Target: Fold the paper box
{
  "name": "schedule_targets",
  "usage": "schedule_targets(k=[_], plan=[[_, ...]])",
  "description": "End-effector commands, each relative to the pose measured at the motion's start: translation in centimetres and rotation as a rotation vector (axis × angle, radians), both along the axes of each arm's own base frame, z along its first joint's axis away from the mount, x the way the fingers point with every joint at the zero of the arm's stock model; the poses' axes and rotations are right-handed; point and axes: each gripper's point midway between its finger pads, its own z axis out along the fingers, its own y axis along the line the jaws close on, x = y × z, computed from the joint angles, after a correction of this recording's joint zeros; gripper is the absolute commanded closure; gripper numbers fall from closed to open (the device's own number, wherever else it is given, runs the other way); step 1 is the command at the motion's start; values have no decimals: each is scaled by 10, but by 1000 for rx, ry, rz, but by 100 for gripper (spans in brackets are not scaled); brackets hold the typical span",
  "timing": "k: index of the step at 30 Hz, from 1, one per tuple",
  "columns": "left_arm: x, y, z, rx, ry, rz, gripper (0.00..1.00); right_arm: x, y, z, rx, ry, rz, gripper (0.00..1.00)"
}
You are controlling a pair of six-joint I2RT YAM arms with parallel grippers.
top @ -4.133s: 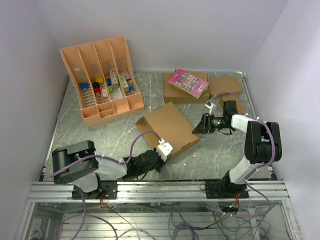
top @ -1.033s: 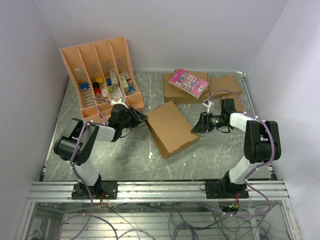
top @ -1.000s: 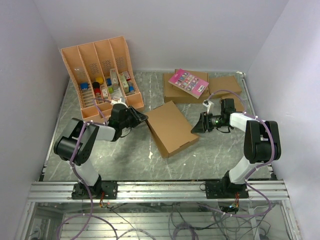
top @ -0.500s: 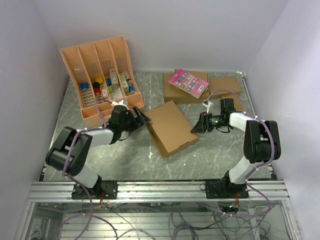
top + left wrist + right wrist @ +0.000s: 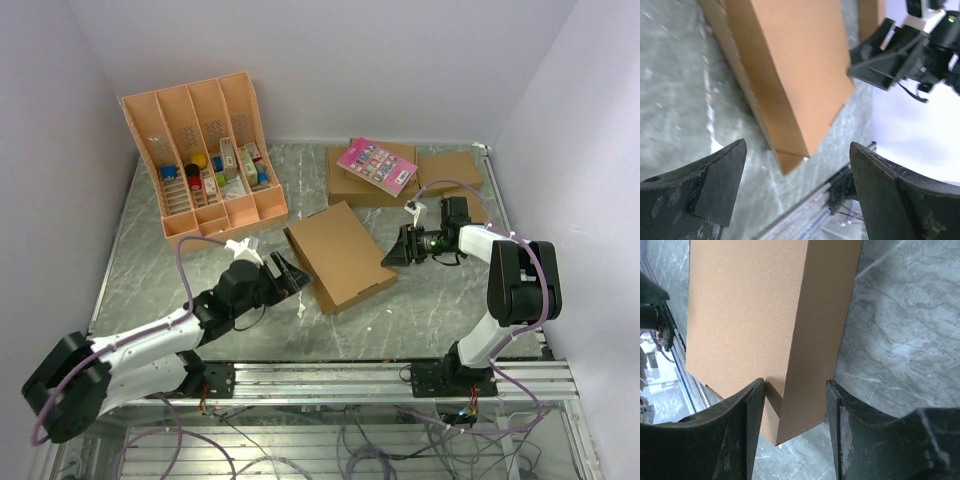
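The paper box (image 5: 340,255) lies flat, its left side still open, in the middle of the table, a plain brown slab. My left gripper (image 5: 290,275) hovers just off its near left edge, open wide with nothing between its fingers. In the left wrist view the paper box (image 5: 790,65) sits ahead of the left gripper (image 5: 797,185), and the right gripper (image 5: 880,60) shows beyond it. My right gripper (image 5: 397,250) clasps the box's right corner. In the right wrist view its jaws (image 5: 792,427) press on the top face and side wall of the box (image 5: 750,310).
An orange-tan compartment tray (image 5: 205,160) with small items stands at the back left. Flat brown boxes (image 5: 350,185) under a pink card (image 5: 377,165) lie at the back right, beside another cardboard piece (image 5: 450,170). A white scrap (image 5: 300,310) lies near the box. A metal rail (image 5: 320,380) runs along the near edge.
My left gripper has opened, let go of the box's far left corner and drawn back toward the near side. The right gripper and the box have stayed put.
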Motion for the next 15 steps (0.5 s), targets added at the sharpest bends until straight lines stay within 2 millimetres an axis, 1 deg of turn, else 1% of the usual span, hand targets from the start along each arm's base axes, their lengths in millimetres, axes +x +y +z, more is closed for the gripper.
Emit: schedule_targets(k=[1,4,6,9,15], plan=[[-16,3,3,-44,25,135,6,-4,-8,-23,-99,14,3,50],[-31,-4,5,-57,25,127,6,-4,-7,-23,-98,15,5,50],[-36,-8,5,-54,27,132,6,-4,-6,-23,-97,17,7,50],[-45,-20,3,-54,36,125,6,-3,-7,-23,-98,14,6,50],[-50,-37,-9,-28,63,131,6,-5,-6,-23,-96,18,10,50]])
